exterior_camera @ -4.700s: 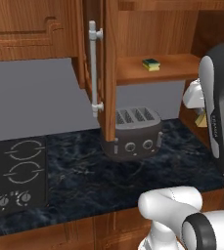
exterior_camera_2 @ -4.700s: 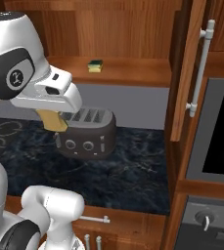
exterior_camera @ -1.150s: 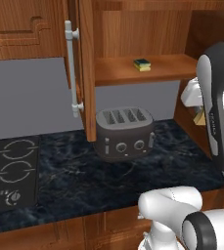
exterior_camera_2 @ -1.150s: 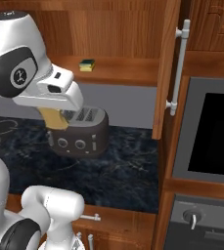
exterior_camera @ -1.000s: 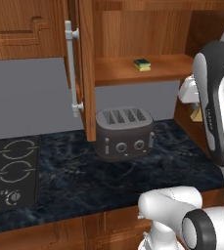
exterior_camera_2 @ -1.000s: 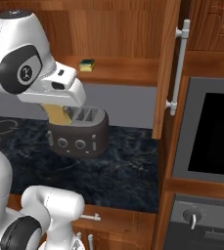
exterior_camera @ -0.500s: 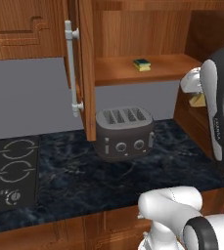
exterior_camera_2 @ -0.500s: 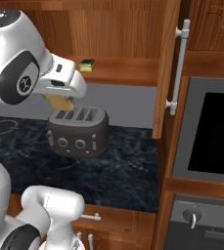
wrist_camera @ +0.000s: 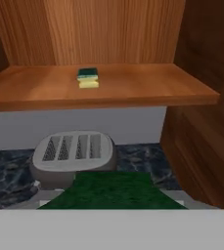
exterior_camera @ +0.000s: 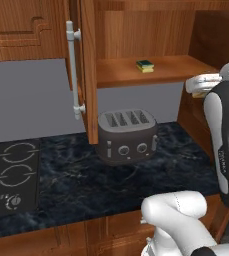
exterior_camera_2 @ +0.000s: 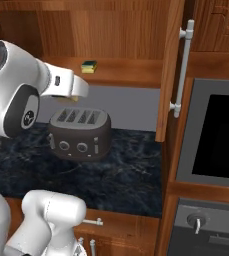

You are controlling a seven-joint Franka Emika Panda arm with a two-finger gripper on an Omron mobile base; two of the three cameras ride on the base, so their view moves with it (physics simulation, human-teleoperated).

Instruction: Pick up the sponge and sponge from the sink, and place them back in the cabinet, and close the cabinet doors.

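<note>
While the white arm's hand has risen since half a second ago to the level of the wooden cabinet shelf [exterior_camera: 156, 72], its fingers [wrist_camera: 113, 197] stay clenched on a flat dark green and yellow sponge [wrist_camera: 114, 191], seen at 6 o'clock in the hand view. The other small green-topped yellow sponge [exterior_camera: 145, 65] lies on that shelf, at 12 o'clock from the dark four-slot toaster [exterior_camera: 128, 135] on the black marbled table [exterior_camera: 86, 185]. The brown cabinet doors [exterior_camera_2: 169, 70] stand open.

glossy white rounded arm [exterior_camera_2: 16, 90] links with dark joint bands, one bearing what seems small markings.
</note>
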